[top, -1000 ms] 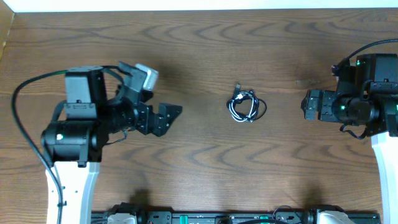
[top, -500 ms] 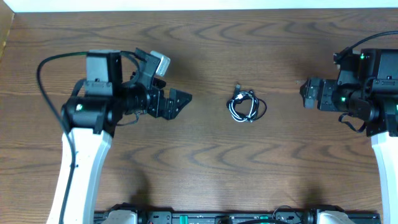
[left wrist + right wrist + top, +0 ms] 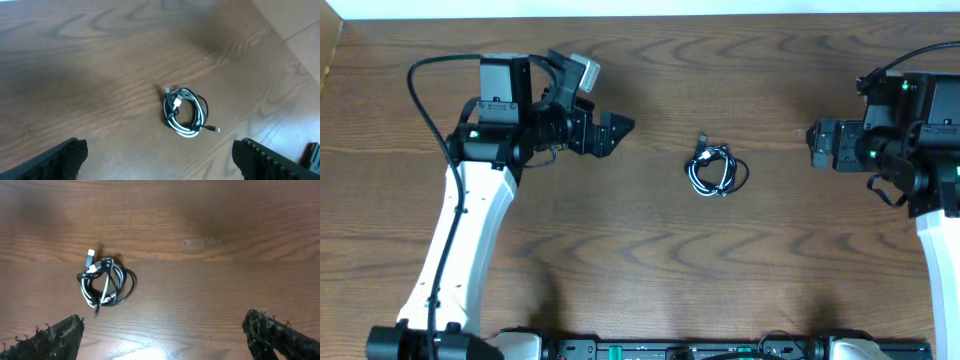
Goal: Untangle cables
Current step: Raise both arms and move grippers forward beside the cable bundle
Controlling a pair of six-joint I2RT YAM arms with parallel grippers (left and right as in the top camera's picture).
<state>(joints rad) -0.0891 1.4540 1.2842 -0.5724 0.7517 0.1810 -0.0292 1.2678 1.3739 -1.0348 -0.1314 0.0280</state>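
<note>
The cables [image 3: 716,172] lie in one small tangled coil of thin black and white cords at the middle of the wooden table, a silver plug end sticking out toward the far side. The left wrist view shows the coil [image 3: 185,112] ahead of my left gripper [image 3: 160,165], whose jaws stand wide apart with nothing between them. In the overhead view that left gripper [image 3: 618,128] hangs left of the coil, well apart from it. My right gripper [image 3: 812,146] hovers to the coil's right, open and empty. From the right wrist view the coil [image 3: 106,283] sits up and left of the right gripper [image 3: 165,342].
Bare wood-grain table [image 3: 650,260] surrounds the coil on all sides. A black rail with fittings [image 3: 680,350] runs along the near edge. A pale strip [image 3: 620,8] borders the far edge. The arms' own thick black cables loop over each arm.
My left arm has swung up and to the right, carrying its open gripper closer to the coil. The right gripper has shifted slightly toward the far side. The coil has not moved.
</note>
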